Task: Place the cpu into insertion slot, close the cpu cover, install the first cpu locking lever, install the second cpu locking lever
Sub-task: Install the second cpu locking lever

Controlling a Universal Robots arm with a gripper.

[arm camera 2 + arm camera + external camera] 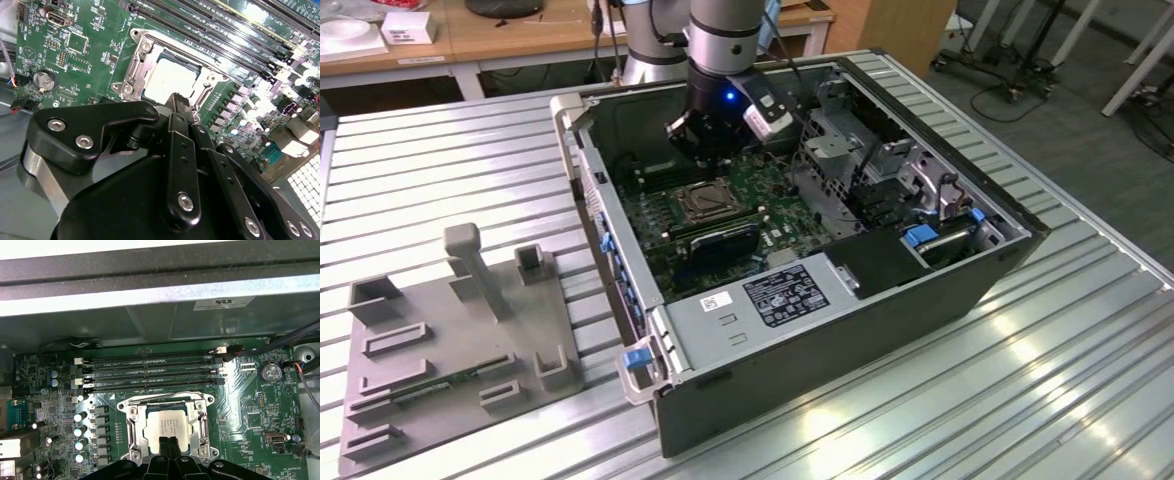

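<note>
The end effector (pixel 168 444), fingers pressed together and holding nothing, hovers just over the cpu (pixel 166 425) seated in the insertion slot (pixel 131 427). Pressing off-centre could tilt the chip and bend socket pins.

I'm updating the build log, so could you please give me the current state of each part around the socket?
cpu: seated in the insertion slot, silver top showing.
cpu cover: closed flat around the chip.
gripper: shut, empty, fingertips together over the chip's near edge.
computer case: lying on its side, side panel off.
</note>
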